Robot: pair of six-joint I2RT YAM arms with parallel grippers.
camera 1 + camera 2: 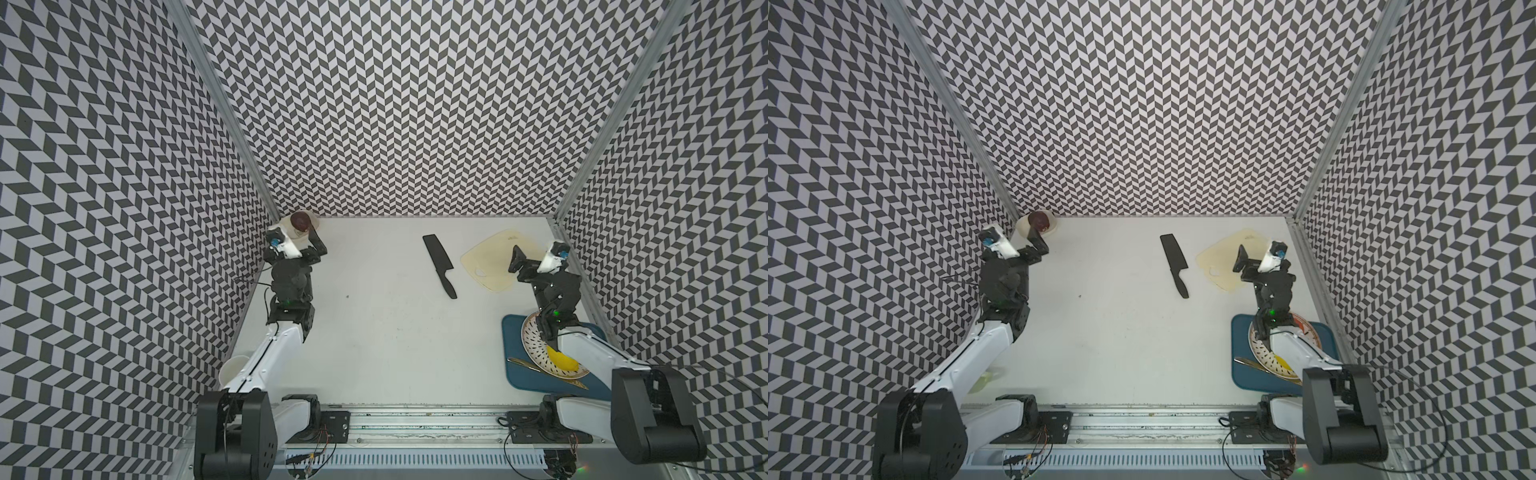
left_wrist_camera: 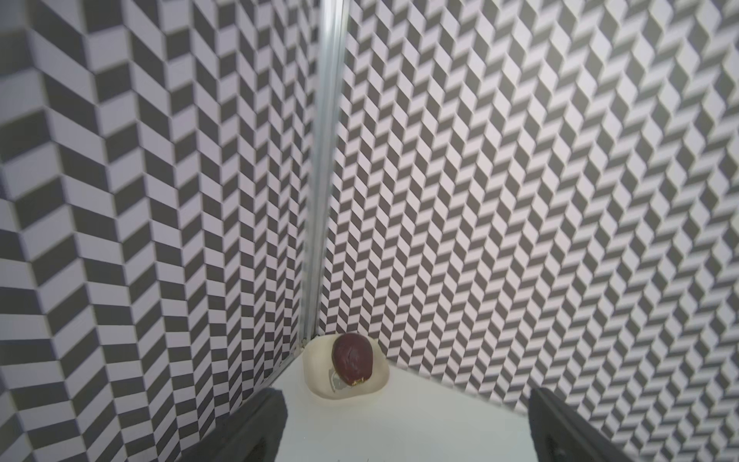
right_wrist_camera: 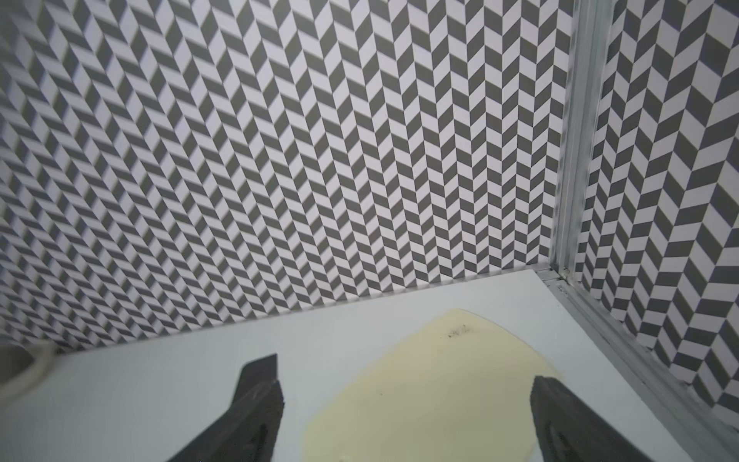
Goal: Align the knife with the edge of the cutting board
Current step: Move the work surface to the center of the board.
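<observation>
The black knife (image 1: 439,266) (image 1: 1175,266) lies flat on the white table right of centre, blade toward the back wall, handle toward the front. It is a gap away from the pale cream cutting board (image 1: 486,259) (image 1: 1219,257), which lies skewed near the far right corner. My right gripper (image 1: 528,257) (image 3: 408,384) hovers open over the board (image 3: 420,392), holding nothing. A flat black shape (image 3: 260,368) past one finger may be the knife's blade. My left gripper (image 1: 307,241) (image 2: 408,400) stands open and empty at the far left corner, well away from the knife.
A cream bowl (image 1: 313,224) (image 2: 316,368) holding a dark red fruit (image 2: 352,356) sits in the far left corner. At the front right, under my right arm, a blue tray (image 1: 515,332) carries a patterned plate (image 1: 534,345), a yellow item (image 1: 561,359) and a gold utensil (image 1: 523,363). A white cup (image 1: 230,370) stands by the left wall.
</observation>
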